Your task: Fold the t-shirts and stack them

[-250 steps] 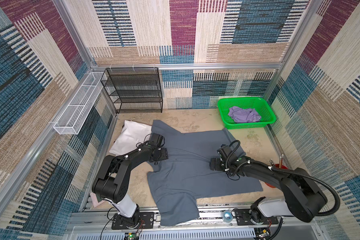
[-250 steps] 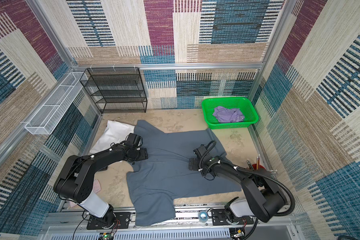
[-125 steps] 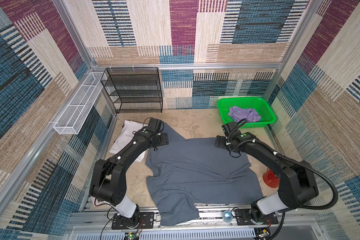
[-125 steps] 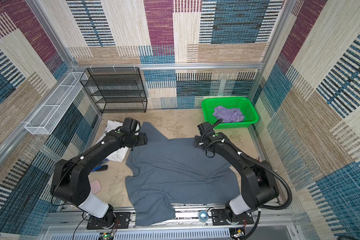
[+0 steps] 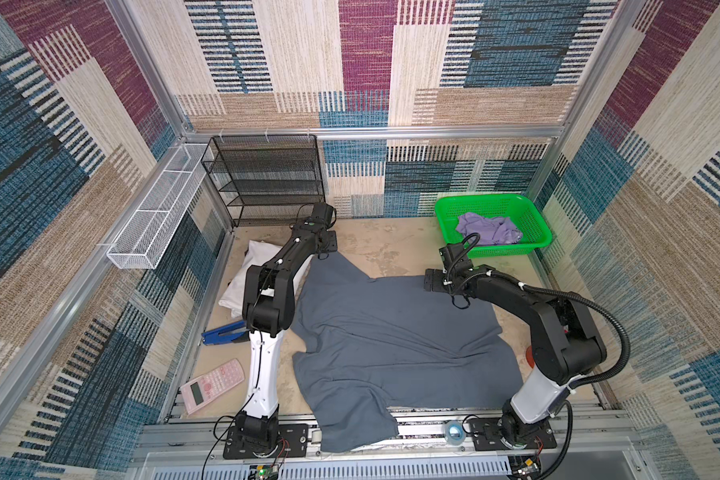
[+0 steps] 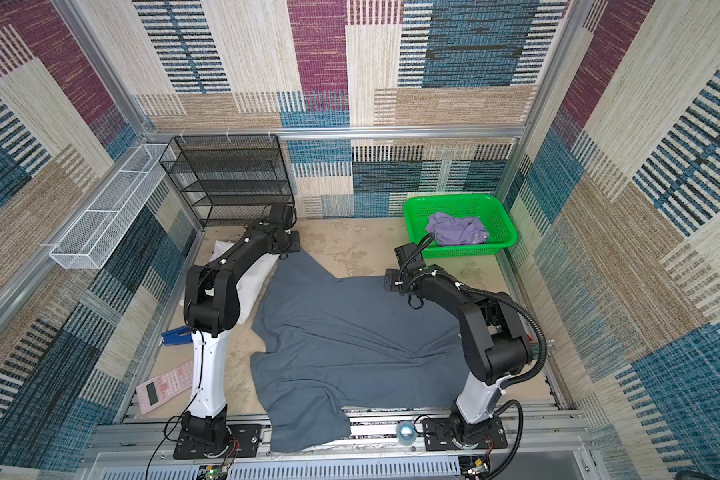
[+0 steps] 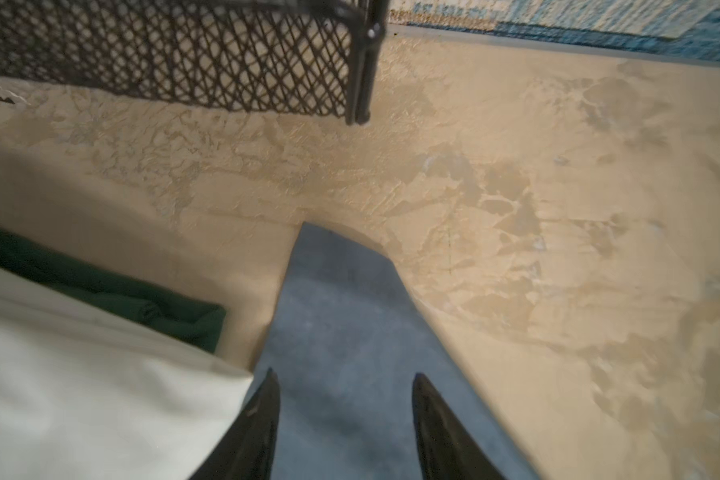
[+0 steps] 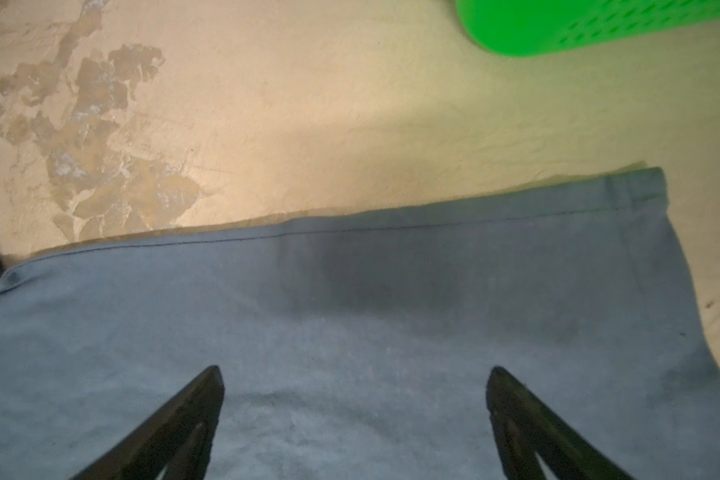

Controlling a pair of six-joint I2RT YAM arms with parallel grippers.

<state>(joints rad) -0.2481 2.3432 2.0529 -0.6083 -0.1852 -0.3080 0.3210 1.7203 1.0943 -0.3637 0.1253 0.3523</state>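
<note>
1. Nearest you, the large slate blue-grey cloth t-shirt (image 5: pixel 391 332) lies spread over the beige bench (image 5: pixel 383 245), and its near end droops over the front rail (image 5: pixel 425 419). The shirt looks soft, light and limp. Expect it to sag and drag rather than hold a shape, so take it by hems and corners, two points at once.
2. At the near left, a flat pink calculator (image 5: pixel 213 384) and a blue stapler (image 5: pixel 221 332) lie clear of the cloth. Fabric swept that way could catch them.
3. At mid-bench the shirt's body shows shallow wrinkles. A white folded cloth (image 5: pixel 231 295) lies just beside its left edge, so room is tight on that side.
4. Farther back, the left hand (image 7: pixel 344 378) hovers over the pointed sleeve tip (image 7: pixel 329 257). Its fingers are partly parted and I see nothing pinched between them. The right hand (image 8: pixel 354 370) sits over the far right corner by the stitched hem (image 8: pixel 433 224), spread wide and empty.
5. Beyond the hem, bare bench gives you open room. The black mesh rack (image 5: pixel 267 183) stands close behind the left hand. The green plastic basket (image 5: pixel 504 249), which holds the crumpled lavender-purple t-shirt (image 5: pixel 487 228), sits close behind the right hand.
</note>
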